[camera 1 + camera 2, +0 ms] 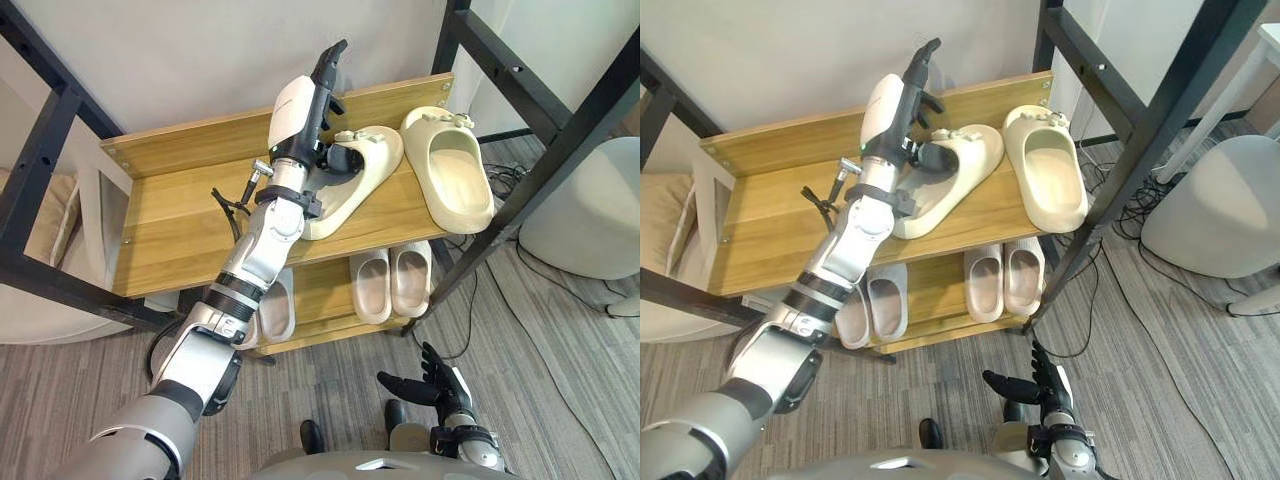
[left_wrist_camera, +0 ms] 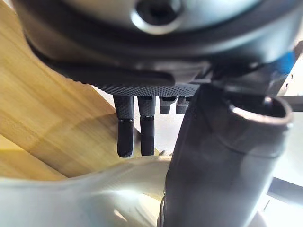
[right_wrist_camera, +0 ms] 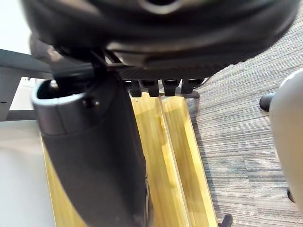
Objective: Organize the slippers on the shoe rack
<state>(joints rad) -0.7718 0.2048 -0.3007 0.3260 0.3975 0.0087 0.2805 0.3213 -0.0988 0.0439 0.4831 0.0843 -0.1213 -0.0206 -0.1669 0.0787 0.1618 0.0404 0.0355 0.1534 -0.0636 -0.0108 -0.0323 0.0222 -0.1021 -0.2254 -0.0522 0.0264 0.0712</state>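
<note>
The rack (image 1: 180, 230) is of wood, and the left half of its top shelf is bare. The left arm reaches up across this shelf. The left hand (image 1: 305, 105) is over the shelf's middle, with two fingers (image 1: 331, 58) straight and the other two still partly bent. The straight ones point past the rack's back board and are clear of any slipper. The wrist view shows the same: two fingers (image 2: 125, 137) hang straight above a cream rim without wrapping it. The thumb (image 1: 347, 156) lies in the toe end of the skewed slipper (image 1: 345, 198). I cannot tell whether it presses there.

The skewed slipper is cream and lies sole down on the top shelf, at an angle, with its heel toward the front edge. Just beside it on the right is the right slipper (image 1: 455, 170), also cream. Its heel hangs a little over the shelf's front edge.

On the lower shelf, a grey pair (image 1: 887, 298) sits partly behind the arm. A beige pair (image 1: 372, 285) stands side by side to its right.

The right hand (image 1: 440, 390) hangs low over the carpet (image 1: 560, 380). Its fingers are loosely spread and hold nothing.
</note>
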